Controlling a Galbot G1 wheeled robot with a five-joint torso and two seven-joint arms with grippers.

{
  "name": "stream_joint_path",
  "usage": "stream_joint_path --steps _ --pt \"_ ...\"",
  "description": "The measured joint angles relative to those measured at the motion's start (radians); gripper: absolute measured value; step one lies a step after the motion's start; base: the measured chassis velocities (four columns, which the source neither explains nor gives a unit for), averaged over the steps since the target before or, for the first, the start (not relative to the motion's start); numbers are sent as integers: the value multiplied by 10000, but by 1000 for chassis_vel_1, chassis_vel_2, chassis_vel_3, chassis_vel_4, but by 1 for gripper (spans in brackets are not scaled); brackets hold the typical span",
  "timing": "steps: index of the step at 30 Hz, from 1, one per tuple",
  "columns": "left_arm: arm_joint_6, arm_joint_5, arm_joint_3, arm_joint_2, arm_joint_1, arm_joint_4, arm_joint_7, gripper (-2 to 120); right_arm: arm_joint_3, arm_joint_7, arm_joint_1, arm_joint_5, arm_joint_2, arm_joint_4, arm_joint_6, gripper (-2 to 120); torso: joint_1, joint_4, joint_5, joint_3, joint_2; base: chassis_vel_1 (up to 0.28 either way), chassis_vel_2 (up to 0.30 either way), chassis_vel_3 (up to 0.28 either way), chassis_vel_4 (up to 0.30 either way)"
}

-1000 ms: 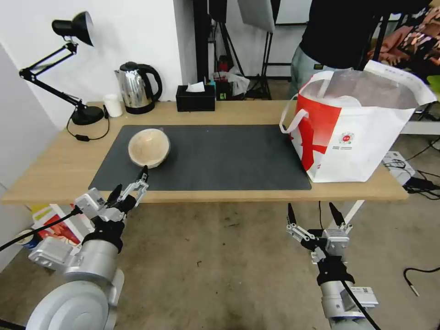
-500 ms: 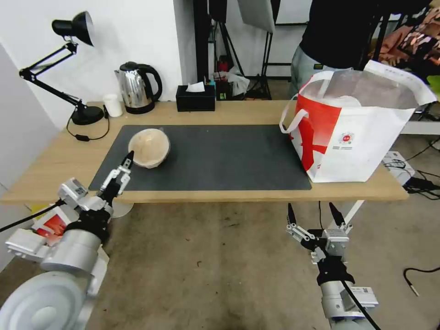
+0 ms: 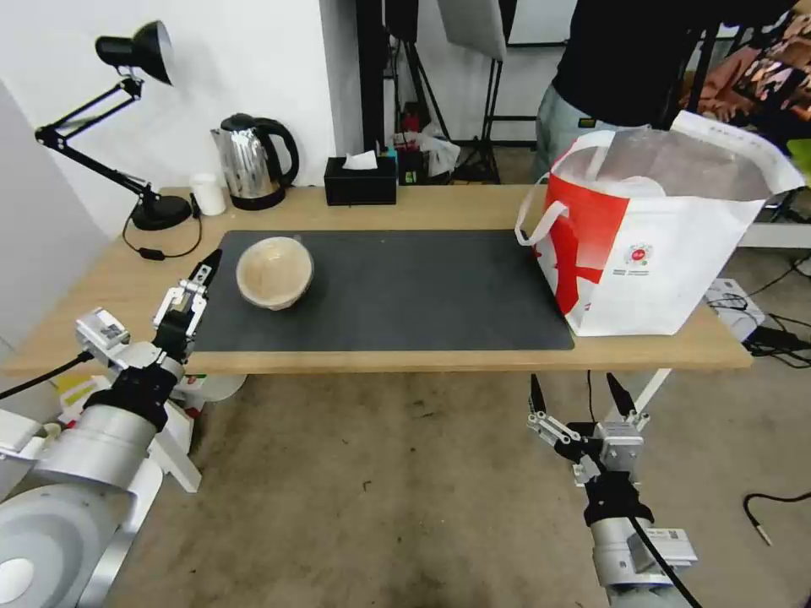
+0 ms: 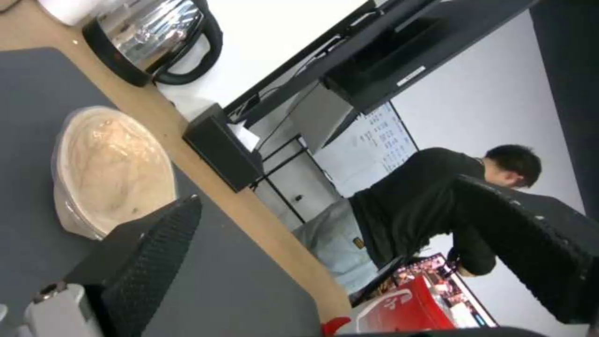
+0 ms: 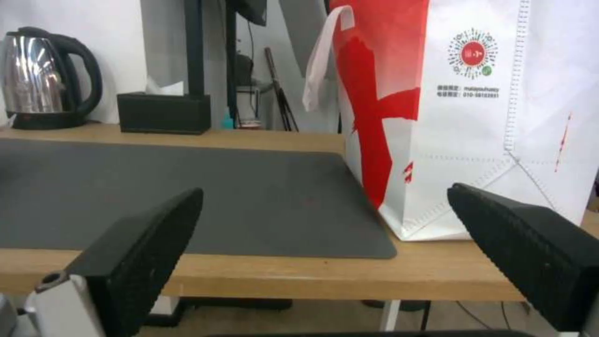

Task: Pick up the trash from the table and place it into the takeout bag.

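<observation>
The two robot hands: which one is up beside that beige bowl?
The left gripper, fingers open, is raised over the table's near left edge, just left of the round beige bowl. The right gripper hangs below the tabletop, near the takeout bag.

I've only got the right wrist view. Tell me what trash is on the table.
Observer: One round beige bowl, on the grey mat toward the left end of the table.
Operator: Give me the left gripper's position.
Observer: The left gripper is just left of the bowl, fingers open, not touching it.
Operator: Report the bag's top.
Observer: The takeout bag stands open, foil lining showing.
</observation>
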Motion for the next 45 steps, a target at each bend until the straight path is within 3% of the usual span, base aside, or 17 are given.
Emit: stream_joint_path --steps 2,15,16,19,20,28,45 --pt "3 -169 -39 74 -63 38 -61 100 0 0 0 0 0 0 0 100 0 1 0 0 0 0 0 0 0" --pt "66 -3869 -871 1778 -1649 1004 -1535 100 0 0 0 0 1 0 0 100 1 -1 -1 0 -2 0 0 0 0" --pt "94 -4040 -847 1972 -1939 1336 -1688 100 0 0 3 0 1 0 0 100 -1 2 8 -1 -1 0 0 0 0" --pt "114 -4017 -790 2126 -2201 1662 -1809 100 1 0 1 -1 0 2 1 100 2 -8 -12 1 -3 0 0 0 0" --pt "113 -3907 -790 2171 -2244 1711 -1825 100 0 0 -1 1 0 1 1 100 2 -3 2 0 -3 0 0 0 0" --pt "275 -2981 -911 2219 -2023 1521 -2308 100 1 1 1 0 0 1 1 100 1 0 1 0 -2 0 0 0 0" --pt "272 -2275 -1025 2229 -1940 1404 -2706 100 0 0 0 0 1 0 1 100 1 -1 1 0 1 0 0 0 0"
